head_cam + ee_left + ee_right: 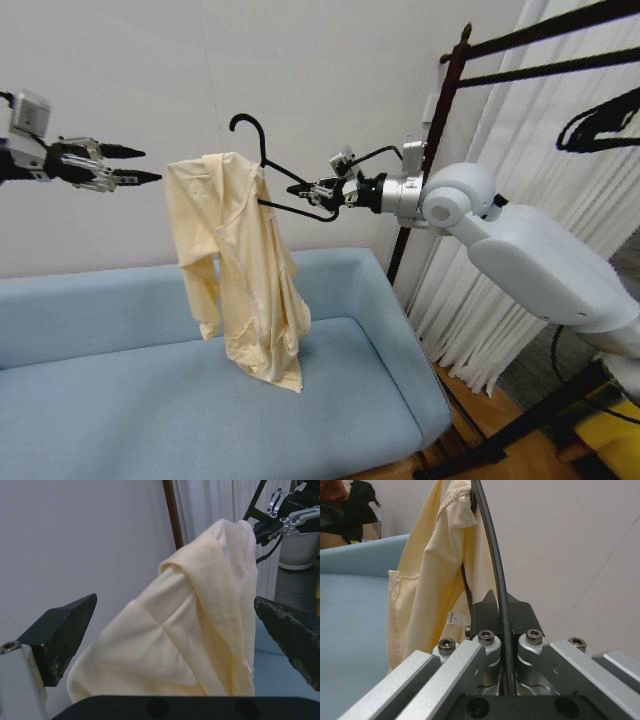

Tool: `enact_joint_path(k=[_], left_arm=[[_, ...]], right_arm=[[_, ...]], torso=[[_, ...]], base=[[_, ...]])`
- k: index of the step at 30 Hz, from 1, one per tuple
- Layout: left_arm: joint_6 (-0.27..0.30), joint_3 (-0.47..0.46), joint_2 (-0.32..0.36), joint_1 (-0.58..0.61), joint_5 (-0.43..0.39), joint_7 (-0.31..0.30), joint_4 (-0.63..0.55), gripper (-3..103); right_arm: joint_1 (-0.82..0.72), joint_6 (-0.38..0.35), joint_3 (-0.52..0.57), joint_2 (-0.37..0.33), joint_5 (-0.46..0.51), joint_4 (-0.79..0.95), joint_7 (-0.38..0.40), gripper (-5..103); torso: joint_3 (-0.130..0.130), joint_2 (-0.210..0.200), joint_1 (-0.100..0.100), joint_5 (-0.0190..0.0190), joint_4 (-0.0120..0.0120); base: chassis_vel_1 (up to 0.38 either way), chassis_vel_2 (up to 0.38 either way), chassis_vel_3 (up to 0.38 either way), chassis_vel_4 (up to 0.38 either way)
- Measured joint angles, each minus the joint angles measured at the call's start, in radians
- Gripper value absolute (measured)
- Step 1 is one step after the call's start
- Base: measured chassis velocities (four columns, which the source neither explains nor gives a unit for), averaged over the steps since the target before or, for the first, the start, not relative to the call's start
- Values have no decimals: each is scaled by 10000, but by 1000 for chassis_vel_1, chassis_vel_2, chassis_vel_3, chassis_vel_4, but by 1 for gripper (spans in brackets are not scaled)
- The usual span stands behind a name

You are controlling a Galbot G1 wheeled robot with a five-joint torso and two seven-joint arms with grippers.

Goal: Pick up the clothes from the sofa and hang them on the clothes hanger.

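While the pale yellow shirt (pixel 240 270) hangs on the black hanger (pixel 262 145) above the blue sofa (pixel 100 400), the right gripper (pixel 312 190) is clamped on the hanger's wire (fingers pinched tight). The left gripper (pixel 150 165) hovers just beside the shirt's shoulder, fingers apart.

- Clear air lies between the left gripper (pixel 150 165), its fingers spread, and the shirt (pixel 240 270).
- Wall (pixel 330 70) behind both.
- Sofa (pixel 120 400) below the shirt.
- Rack (pixel 445 100) post and curtain (pixel 540 180) stand behind the arm of the right gripper (pixel 305 190), clamped on the hanger (pixel 262 145).

Light-blue sofa (pixel 120 400) against white wall (pixel 300 60); wooden floor (pixel 490 410) beside it.
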Motion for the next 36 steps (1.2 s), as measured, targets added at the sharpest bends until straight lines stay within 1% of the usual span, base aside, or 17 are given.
enact_joint_path(k=[3, 6, 9, 12, 17, 22, 27, 29, 31, 33, 36], left_arm=[[-3, -19, 217, 19, -152, -51, -120, 100], [-6, -32, 475, 32, -638, -462, -335, 100], [16, -77, 608, 93, -784, -487, -412, 100], [92, -111, 724, 119, -796, -263, -588, 100], [152, -80, 725, 96, -689, -9, -667, 100], [296, 25, 615, 52, -111, 901, -677, 100], [323, 68, 538, 79, 115, 1121, -670, 102], [323, 101, 487, 93, 222, 1209, -646, 95], [321, 125, 430, 96, 273, 1356, -640, 85], [319, 131, 397, 96, 285, 1388, -656, 85], [315, 132, 277, 95, 273, 1398, -748, 69]], right_arm=[[13, -21, -32, -129, 78, 232, -43, 2], [10, -9, -32, -221, 215, 588, 28, 2], [58, -5, -33, -232, 377, 767, 166, 2], [248, -106, -97, -232, 664, 817, 294, 2], [424, -180, -175, -249, 962, 714, 352, 2], [698, -207, -353, -291, 1189, 669, 355, 2], [790, -211, -391, -287, 1254, 715, 362, 2], [886, -218, -444, -300, 1331, 748, 366, 2], [1000, -221, -503, -306, 1378, 747, 368, 2], [1068, -221, -538, -304, 1406, 745, 368, 2], [1262, -222, -680, -269, 1500, 776, 367, 2]], torso=[[0, 0, 0, 0, -1], [0, 0, 0, 1, -1], [0, 0, 0, 1, 0], [-1, 0, 0, 0, 2], [0, 0, 0, -1, 1], [0, 0, 0, -1, 0], [0, 0, 0, -1, 1], [0, 0, 0, 0, 0], [0, 0, 0, -1, 0], [0, 0, 0, -1, 1], [0, 0, 0, -1, 0]], base=[[0, 0, 0, 0], [0, 0, 0, 0], [0, 0, 0, 0], [0, 0, 0, 0], [0, 0, 0, 0], [0, 0, 0, 0], [0, 0, 0, 0], [0, 0, 0, 0], [0, 0, 0, 0], [0, 0, 0, 0], [0, 0, 0, 0]])
